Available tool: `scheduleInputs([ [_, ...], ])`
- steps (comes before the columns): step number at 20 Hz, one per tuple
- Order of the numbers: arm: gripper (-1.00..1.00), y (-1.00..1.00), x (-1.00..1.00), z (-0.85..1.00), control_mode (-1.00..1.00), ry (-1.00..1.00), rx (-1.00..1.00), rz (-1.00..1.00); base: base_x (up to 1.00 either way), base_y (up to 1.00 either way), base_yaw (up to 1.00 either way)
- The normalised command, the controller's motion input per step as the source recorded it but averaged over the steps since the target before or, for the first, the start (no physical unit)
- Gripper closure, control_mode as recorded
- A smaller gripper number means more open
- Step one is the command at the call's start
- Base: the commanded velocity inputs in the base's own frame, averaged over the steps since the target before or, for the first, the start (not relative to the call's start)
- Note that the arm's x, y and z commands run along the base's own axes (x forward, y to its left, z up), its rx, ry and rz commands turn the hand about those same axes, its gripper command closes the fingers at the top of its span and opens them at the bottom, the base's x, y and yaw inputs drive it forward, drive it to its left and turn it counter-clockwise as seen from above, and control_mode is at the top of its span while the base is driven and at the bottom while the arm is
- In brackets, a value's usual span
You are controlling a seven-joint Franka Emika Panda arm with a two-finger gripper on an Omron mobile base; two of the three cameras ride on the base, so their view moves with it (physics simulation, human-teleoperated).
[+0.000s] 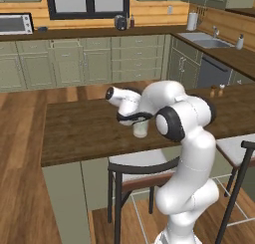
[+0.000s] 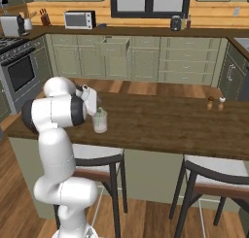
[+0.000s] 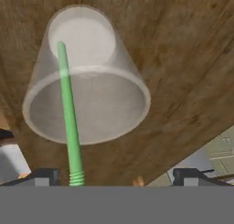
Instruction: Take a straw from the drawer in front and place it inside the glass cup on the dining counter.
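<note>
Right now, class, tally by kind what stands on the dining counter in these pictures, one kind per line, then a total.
Glass cup: 1
Straw, standing inside the cup: 1
Small shakers, one brown-topped and one white-topped, near the counter's far end: 2
Total: 4 on the dining counter

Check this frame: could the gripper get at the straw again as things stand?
Probably yes. The gripper hangs open right above the glass cup, and the straw leans in the cup with its ribbed top end between the fingertips, nothing in between.
</note>
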Motion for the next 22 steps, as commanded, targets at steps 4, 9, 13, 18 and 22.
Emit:
scheduleInputs([
  [4, -1.0, 0.0, -0.07, 0.0, -1.0, 0.14, 0.23, 0.04, 0.0, 0.0, 0.0],
  [9, -1.0, 0.0, -0.34, 0.0, -1.0, 0.12, 0.15, 0.0, 0.0, 0.0, 0.0],
  [13, -1.0, 0.0, -0.28, 0.0, -1.0, 0.14, 0.1, 0.0, 0.0, 0.0, 0.0],
  [18, -1.0, 0.08, -0.35, 0.31, -1.0, 0.08, 0.09, 0.0, 0.0, 0.0, 0.0],
  [22, -1.0, 0.03, -0.75, 0.95, -1.0, 0.0, 0.16, 0.01, 0.0, 0.0, 0.0],
])
